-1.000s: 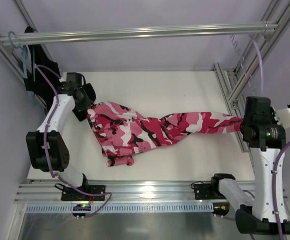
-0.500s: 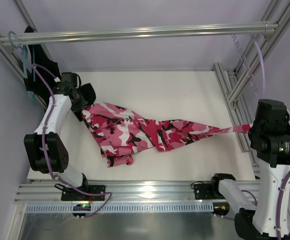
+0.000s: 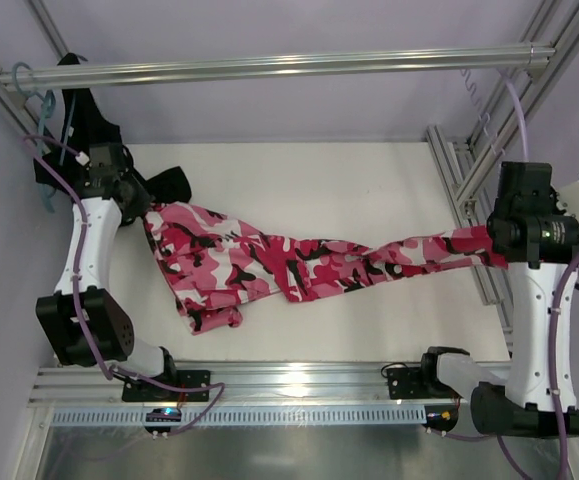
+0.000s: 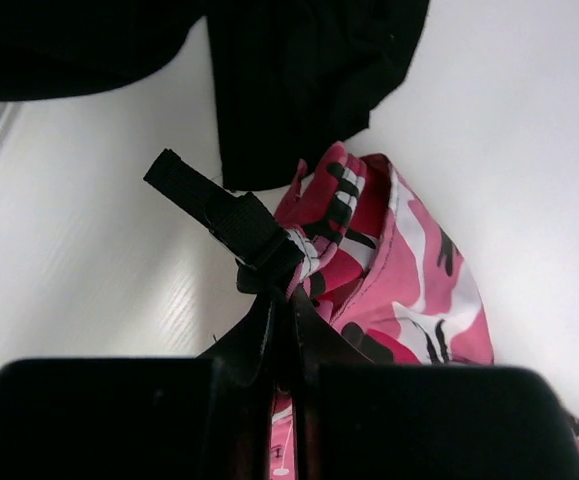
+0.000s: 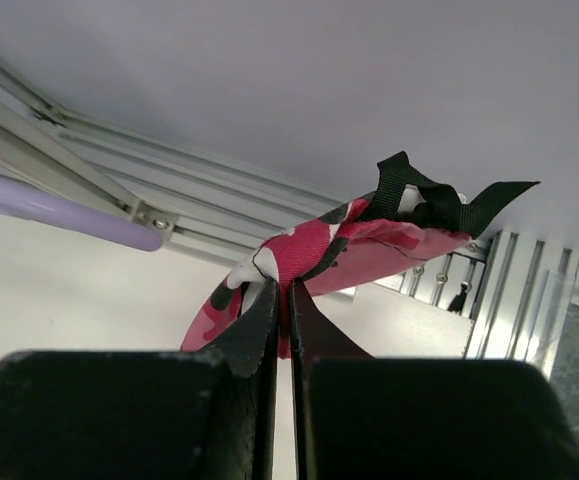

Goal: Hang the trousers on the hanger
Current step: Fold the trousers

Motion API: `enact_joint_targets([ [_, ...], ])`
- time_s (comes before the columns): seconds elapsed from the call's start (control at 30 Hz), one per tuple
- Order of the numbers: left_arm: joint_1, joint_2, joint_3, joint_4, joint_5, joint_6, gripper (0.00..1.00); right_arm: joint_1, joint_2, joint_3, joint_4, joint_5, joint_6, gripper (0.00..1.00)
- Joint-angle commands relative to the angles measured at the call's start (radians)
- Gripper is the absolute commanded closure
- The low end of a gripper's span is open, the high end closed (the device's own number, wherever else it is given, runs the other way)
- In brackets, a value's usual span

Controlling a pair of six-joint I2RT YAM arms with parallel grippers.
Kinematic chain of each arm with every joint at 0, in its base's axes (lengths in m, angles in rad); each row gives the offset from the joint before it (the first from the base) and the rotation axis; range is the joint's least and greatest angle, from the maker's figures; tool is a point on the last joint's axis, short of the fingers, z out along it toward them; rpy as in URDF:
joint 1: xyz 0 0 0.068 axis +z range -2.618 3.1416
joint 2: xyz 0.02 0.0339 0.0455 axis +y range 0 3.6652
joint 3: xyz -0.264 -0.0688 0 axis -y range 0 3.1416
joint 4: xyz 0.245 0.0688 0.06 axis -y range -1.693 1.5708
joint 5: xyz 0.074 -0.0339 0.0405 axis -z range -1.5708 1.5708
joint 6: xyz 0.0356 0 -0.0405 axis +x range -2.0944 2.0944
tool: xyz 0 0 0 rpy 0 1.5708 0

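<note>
The pink, crimson, white and black camouflage trousers (image 3: 269, 265) are stretched across the white table between my two grippers. My left gripper (image 3: 142, 208) is shut on one end, next to a black strap (image 4: 219, 205); the fabric shows in the left wrist view (image 4: 409, 280). My right gripper (image 3: 538, 229) is shut on the other end and holds it above the table by the right frame post; a bunched fold (image 5: 339, 245) shows there with a black strap (image 5: 439, 200). The pale hanger (image 3: 476, 100) shows only faintly, hanging from the top rail at the far right.
A plain black garment (image 3: 84, 130) on a teal-blue hanger (image 3: 31, 85) hangs at the rail's left end, close behind my left gripper. The metal rail (image 3: 269, 65) crosses the back. Aluminium frame posts (image 3: 454, 170) stand at the right.
My left gripper has pulled its end of the trousers left and back toward the black garment. My right gripper swung out right, then came back in; the trousers shifted left.
</note>
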Motion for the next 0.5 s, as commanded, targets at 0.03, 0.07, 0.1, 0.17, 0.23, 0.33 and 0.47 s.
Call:
enact_joint_targets([
  [0.03,0.001,-0.016,-0.034,0.05,0.114,0.01,1.0,-0.017,0.061,-0.129,0.04,-0.073,0.014,0.96],
  [0.07,-0.001,-0.02,-0.045,0.049,0.114,0.007,1.0,-0.023,0.064,-0.208,0.067,-0.096,0.01,0.96],
  [0.1,-0.004,-0.023,-0.054,0.045,0.114,0.004,1.0,-0.032,0.068,-0.244,0.09,-0.121,0.01,0.96],
  [0.17,-0.01,-0.041,-0.086,0.045,0.114,0.006,1.0,-0.06,0.097,-0.322,0.156,-0.185,0.007,0.96],
  [0.23,-0.01,-0.056,-0.106,0.045,0.112,0.009,1.0,-0.072,0.149,-0.338,0.167,-0.201,0.02,0.96],
  [0.33,-0.015,-0.078,-0.143,0.059,0.147,0.015,1.0,-0.072,0.151,-0.324,0.127,-0.193,0.044,0.96],
  [0.47,-0.035,-0.102,-0.201,0.082,0.197,0.017,1.0,-0.072,0.051,-0.449,0.151,-0.319,0.035,0.96],
])
